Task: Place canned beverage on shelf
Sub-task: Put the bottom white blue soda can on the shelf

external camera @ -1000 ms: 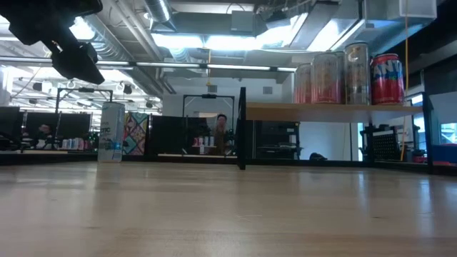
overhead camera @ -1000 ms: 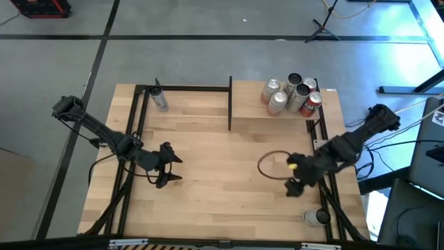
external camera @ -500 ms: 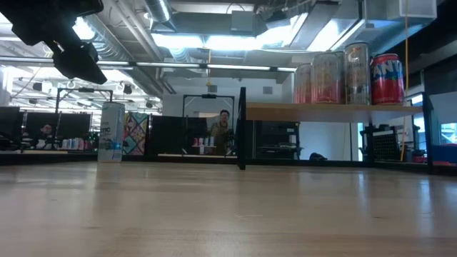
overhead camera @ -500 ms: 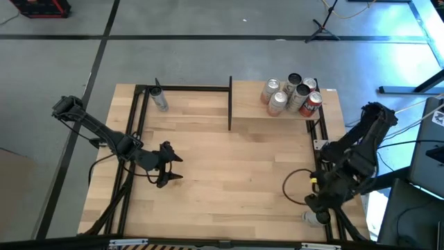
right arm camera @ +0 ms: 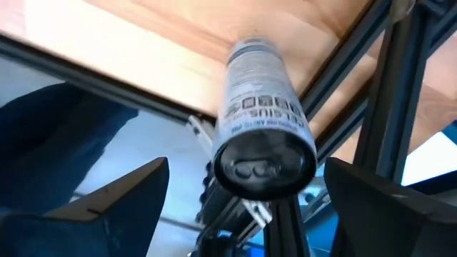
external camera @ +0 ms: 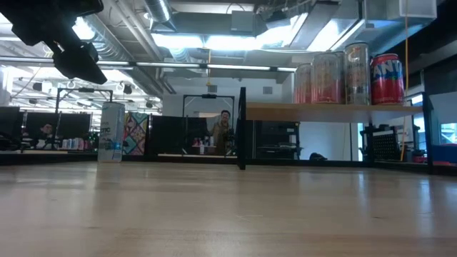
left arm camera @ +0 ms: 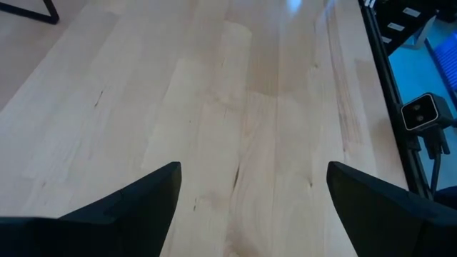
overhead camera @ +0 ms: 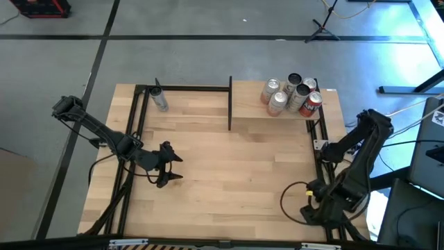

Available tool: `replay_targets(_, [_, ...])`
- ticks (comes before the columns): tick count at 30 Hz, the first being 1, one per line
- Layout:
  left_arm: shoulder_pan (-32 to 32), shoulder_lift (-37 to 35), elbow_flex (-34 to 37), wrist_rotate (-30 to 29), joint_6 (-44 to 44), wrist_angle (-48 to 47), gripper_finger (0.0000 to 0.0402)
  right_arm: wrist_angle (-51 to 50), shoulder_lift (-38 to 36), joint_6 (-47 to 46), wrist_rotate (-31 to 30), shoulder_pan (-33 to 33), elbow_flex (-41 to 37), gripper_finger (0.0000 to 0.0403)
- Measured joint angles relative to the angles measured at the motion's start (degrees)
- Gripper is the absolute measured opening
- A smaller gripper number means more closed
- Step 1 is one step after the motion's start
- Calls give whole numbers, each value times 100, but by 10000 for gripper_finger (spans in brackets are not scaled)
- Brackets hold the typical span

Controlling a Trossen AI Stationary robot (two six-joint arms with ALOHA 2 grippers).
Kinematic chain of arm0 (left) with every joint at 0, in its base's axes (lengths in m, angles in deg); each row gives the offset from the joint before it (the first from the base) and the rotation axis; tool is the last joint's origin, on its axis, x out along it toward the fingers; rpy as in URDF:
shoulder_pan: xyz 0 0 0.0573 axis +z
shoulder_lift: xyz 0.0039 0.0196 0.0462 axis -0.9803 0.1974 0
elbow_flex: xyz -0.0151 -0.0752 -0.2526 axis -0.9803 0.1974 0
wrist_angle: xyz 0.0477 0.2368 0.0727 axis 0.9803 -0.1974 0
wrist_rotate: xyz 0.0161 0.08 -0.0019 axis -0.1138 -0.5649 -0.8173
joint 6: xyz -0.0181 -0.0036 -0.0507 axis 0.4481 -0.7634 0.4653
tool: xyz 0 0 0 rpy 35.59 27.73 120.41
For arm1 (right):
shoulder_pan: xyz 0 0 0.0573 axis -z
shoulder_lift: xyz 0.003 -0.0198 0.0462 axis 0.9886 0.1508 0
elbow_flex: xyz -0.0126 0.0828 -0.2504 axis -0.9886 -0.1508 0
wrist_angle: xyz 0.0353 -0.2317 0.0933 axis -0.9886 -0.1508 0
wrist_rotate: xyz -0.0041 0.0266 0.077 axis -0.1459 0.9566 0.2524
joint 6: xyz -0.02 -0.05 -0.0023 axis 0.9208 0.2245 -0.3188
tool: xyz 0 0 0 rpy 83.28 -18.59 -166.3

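A silver can (right arm camera: 260, 114) stands upright on its base at the table's near right corner, beside the black frame bars (right arm camera: 389, 93). My right gripper (overhead camera: 312, 212) hovers above it, open. Its fingers (right arm camera: 114, 207) stand on either side of the can's top without touching, and the gripper hides the can in the high view. The shelf (overhead camera: 250, 118) is the pale panel at the far right; the low view shows it raised (external camera: 335, 111). My left gripper (overhead camera: 170, 165) waits open over bare wood at the table's left middle (left arm camera: 246, 193).
Several cans (overhead camera: 291, 94) stand on the shelf's far part, among them a red one (external camera: 388, 78). Another can (overhead camera: 161, 103) stands at the table's far left (external camera: 111, 132). A black cable loop (overhead camera: 288, 198) lies by my right arm. Black posts (overhead camera: 229, 104) edge the shelf.
My right gripper has swung from the table's right middle toward the near right corner and come over the silver can, tipping to point down at it. Its cable loop has trailed along toward the near edge.
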Motion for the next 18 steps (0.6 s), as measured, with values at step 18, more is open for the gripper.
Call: replay_targets(18, [-2,2,0,0,2,-2,339,114,993,529,229,-66,0,353])
